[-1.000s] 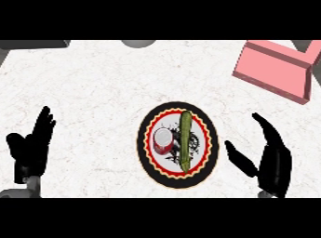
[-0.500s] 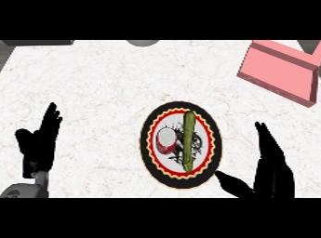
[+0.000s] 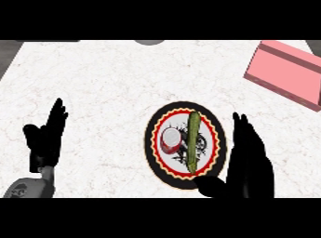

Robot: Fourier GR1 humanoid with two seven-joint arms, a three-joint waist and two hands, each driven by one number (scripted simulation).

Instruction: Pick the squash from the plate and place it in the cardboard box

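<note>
White marble counter carries our plate (image 3: 156,153); the squash (image 3: 193,143) lies on it lengthwise, pointing away from us. Our right hand (image 3: 249,160), fingers straight, stands just right of the plate, nearer than the left hand (image 3: 47,137), open too.

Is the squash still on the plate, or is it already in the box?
On the plate. The squash lies lengthwise across the plate; neither hand holds it.

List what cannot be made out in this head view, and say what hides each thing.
- Box: its right end is cut off by the view's right edge, so not all of its inside shows.
- Plate: its lower right rim is hidden behind the right hand.
- Round red-and-white thing beside the squash: too small to identify.
</note>
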